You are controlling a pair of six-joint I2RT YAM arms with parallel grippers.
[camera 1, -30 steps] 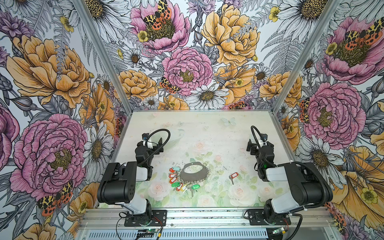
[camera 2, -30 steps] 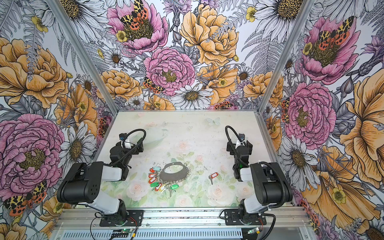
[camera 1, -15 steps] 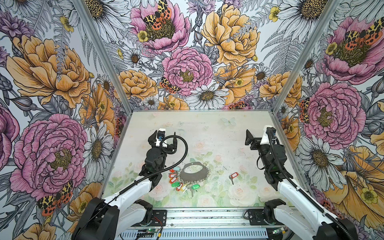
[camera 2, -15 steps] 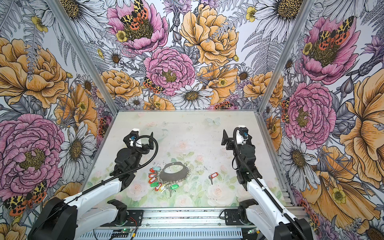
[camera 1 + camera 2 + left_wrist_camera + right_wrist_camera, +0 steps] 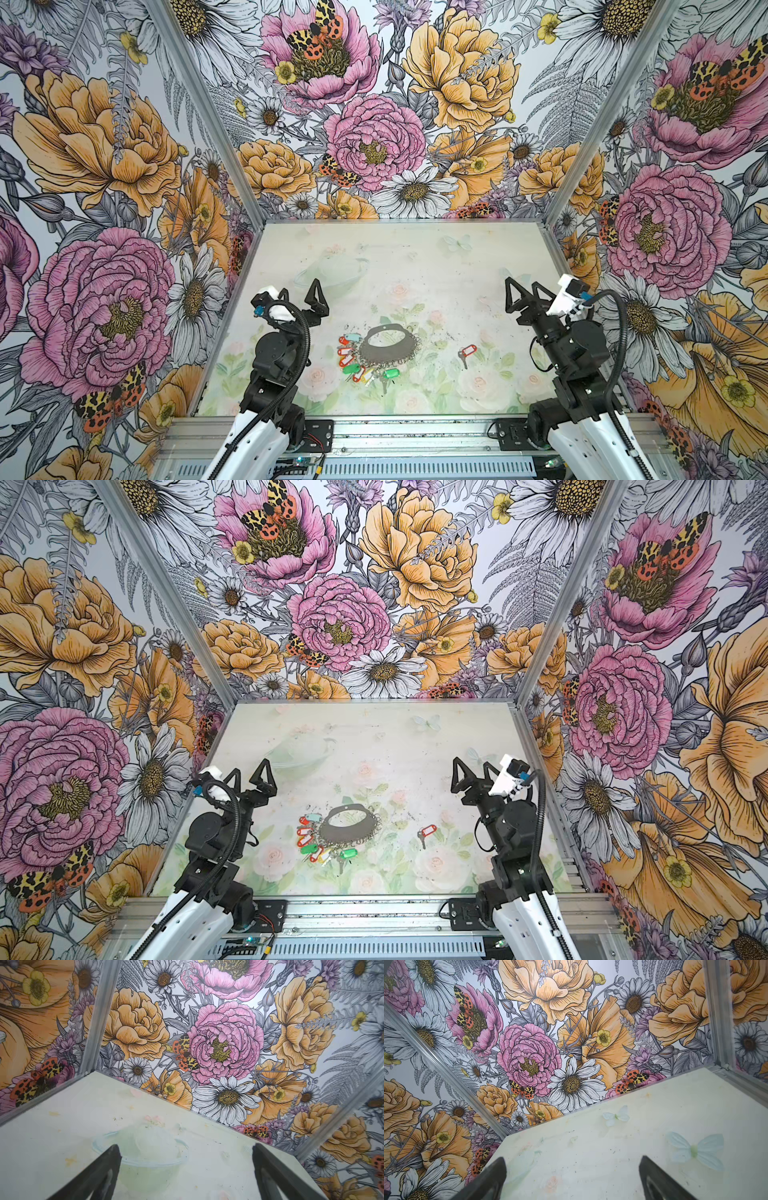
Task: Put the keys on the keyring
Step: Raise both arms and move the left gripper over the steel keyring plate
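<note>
The keyring [image 5: 388, 348] [image 5: 349, 828], a flat dark crescent fringed with small silver rings, lies on the table near the front middle. Several keys with red, green, yellow and teal tags [image 5: 352, 365] [image 5: 312, 845] cluster at its left and front edge. One key with a red tag [image 5: 468, 352] [image 5: 428, 831] lies alone to the right of it. My left gripper [image 5: 300, 291] [image 5: 249, 769] [image 5: 186, 1147] hangs open above the table, left of and behind the keyring. My right gripper [image 5: 523, 284] [image 5: 471, 763] [image 5: 572, 1159] hangs open to the right, behind the lone key. Both wrist views show only bare table between the fingers.
Floral walls with metal corner posts [image 5: 208, 112] [image 5: 598, 112] close in the table on three sides. A metal rail [image 5: 415, 432] carrying both arm bases runs along the front edge. The table [image 5: 415, 257] has a pale flower print.
Both arms have unfolded from a low tucked pose and lifted their grippers up and towards the front. Both grippers stayed open; keys and keyring have not moved.
</note>
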